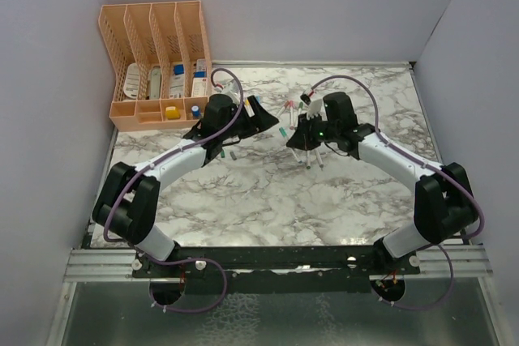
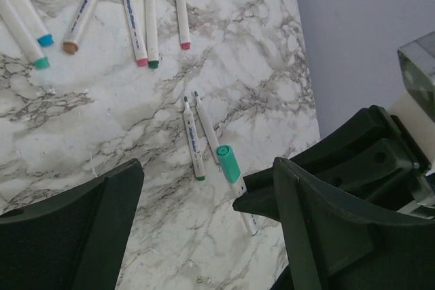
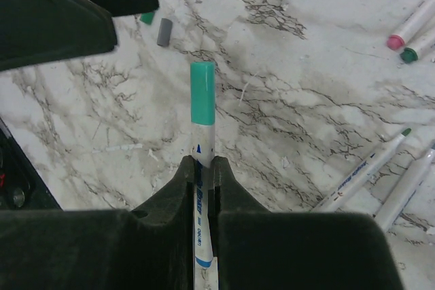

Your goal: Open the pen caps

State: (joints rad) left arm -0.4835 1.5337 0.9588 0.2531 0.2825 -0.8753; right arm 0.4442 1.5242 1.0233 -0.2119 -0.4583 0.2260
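Top external, left to right. Peach desk organiser (image 1: 158, 62): back left, well apart from the work. Left gripper (image 1: 263, 119): spread wide, holding nothing, lined up on the teal pen cap (image 2: 228, 163) (cap near the gap between its fingers, not yet pinched). Right gripper (image 3: 204, 168): clamped tight on the white pen barrel (image 3: 202, 142), cap on, pointing toward the left arm. Risks: closing off-centre and nudging the cap aside; pinching barrel rather than cap; pulling askew and dragging the pen from the right grip.

Peach organizer (image 1: 154, 38) on marble table (image 1: 268, 200)
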